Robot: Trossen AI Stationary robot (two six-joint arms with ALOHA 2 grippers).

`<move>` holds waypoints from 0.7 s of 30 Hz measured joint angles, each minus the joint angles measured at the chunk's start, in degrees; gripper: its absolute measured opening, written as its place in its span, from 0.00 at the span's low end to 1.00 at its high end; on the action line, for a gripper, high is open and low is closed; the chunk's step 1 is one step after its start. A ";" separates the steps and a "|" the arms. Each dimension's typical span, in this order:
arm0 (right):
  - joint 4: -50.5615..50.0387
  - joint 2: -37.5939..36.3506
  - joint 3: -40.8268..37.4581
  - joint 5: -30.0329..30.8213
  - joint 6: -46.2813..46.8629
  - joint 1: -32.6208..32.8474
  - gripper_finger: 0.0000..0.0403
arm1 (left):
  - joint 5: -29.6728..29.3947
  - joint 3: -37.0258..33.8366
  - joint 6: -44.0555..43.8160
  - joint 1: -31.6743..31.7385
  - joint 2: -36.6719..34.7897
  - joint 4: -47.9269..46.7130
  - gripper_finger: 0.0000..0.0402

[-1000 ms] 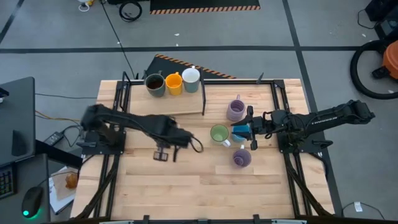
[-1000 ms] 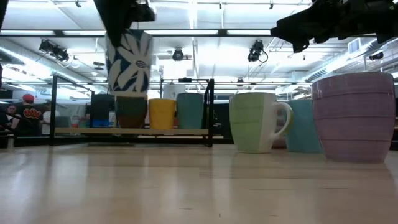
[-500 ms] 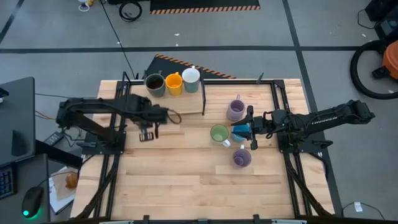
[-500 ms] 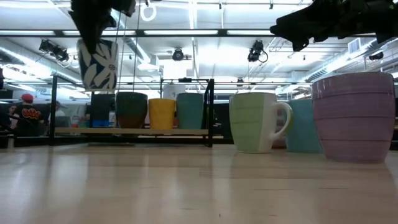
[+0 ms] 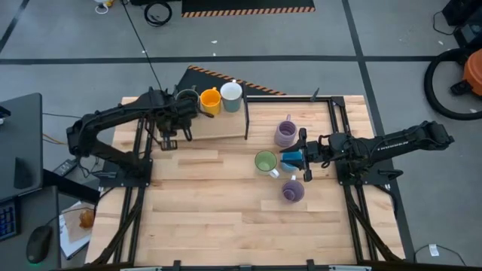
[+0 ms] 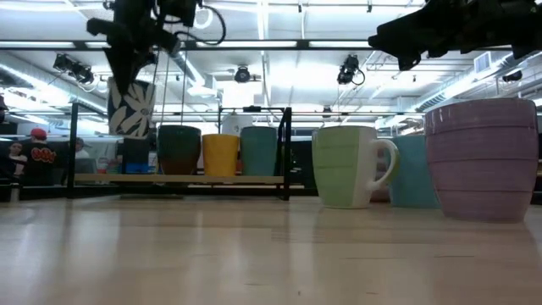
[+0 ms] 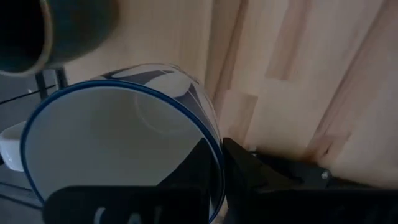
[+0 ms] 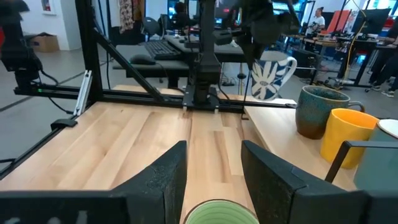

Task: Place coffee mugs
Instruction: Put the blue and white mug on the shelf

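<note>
Now your left gripper [image 6: 134, 59] is clamped on the white leaf-print mug's [image 6: 129, 107] rim, hanging it above the shelf [image 5: 218, 126] end beside the dark mug [image 6: 178, 149], ready to extend the row. Right gripper [image 5: 303, 159] waits with fingers apart by the green mug [image 5: 265, 162].

The worktop [image 5: 226, 218] is pale blond wood in planks. The mug [image 6: 133, 108] in the left pincer [image 7: 214, 180] is white with a dark blue leaf print and a blue rim. On the tray [image 5: 218, 128] stand a dark brown mug [image 6: 179, 150], an orange-yellow mug [image 5: 210, 101] and a grey-teal mug [image 5: 231, 95]. On the worktop sit a pale green mug [image 5: 265, 162], a blue mug [image 5: 291, 159] and two lavender mugs [image 5: 285, 134] [image 5: 293, 190]. Both arms are black. A black-and-orange striped strip [image 5: 226, 78] lies on the grey floor [image 5: 301, 30].
</note>
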 joint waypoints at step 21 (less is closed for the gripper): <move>0.57 0.00 0.00 -1.67 0.30 0.00 0.39 | 2.13 -11.50 24.43 16.90 -2.72 10.19 0.06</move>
